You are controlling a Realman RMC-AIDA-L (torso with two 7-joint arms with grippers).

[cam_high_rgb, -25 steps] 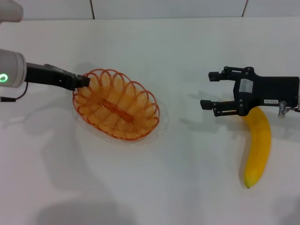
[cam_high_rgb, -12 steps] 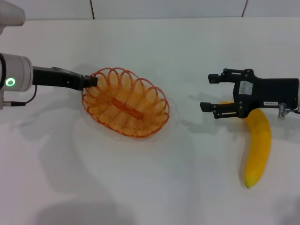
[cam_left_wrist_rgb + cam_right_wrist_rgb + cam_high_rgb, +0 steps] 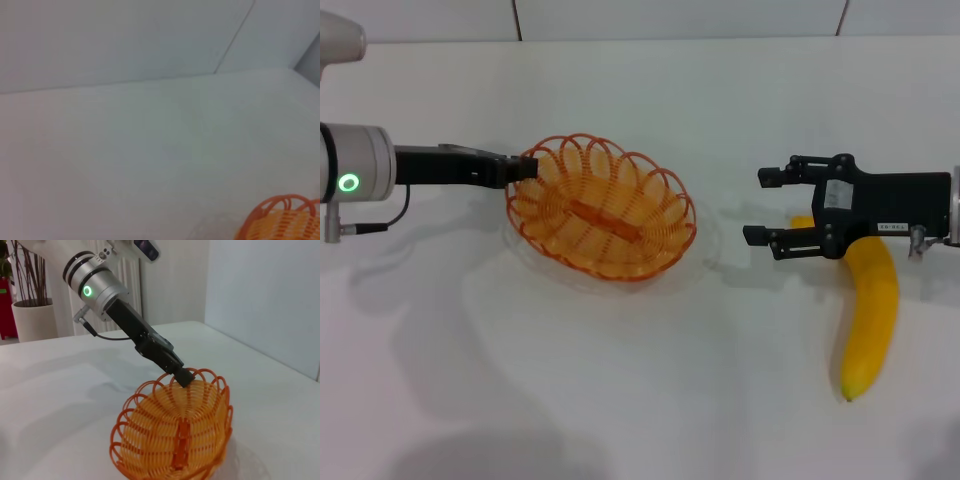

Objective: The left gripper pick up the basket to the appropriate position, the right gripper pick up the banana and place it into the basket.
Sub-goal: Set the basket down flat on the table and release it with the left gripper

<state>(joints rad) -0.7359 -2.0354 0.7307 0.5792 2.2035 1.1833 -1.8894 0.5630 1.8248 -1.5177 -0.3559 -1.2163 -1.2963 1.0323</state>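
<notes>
White table (image 3: 640, 400): banana (image 3: 872, 320) under right pincer (image 3: 767, 206).

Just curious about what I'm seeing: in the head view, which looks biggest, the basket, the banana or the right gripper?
1. basket, widest spread.
2. banana and right gripper: too alike to rank, and the gripper hides the banana's top.

Left arm reaches in from the left edge, level, green ring light lit at the wrist. Left gripper (image 3: 525, 171) is clamped on the rim of the basket (image 3: 603, 208). Right gripper (image 3: 768, 206) points left, fingers spread apart, holding nothing, off the table.
</notes>
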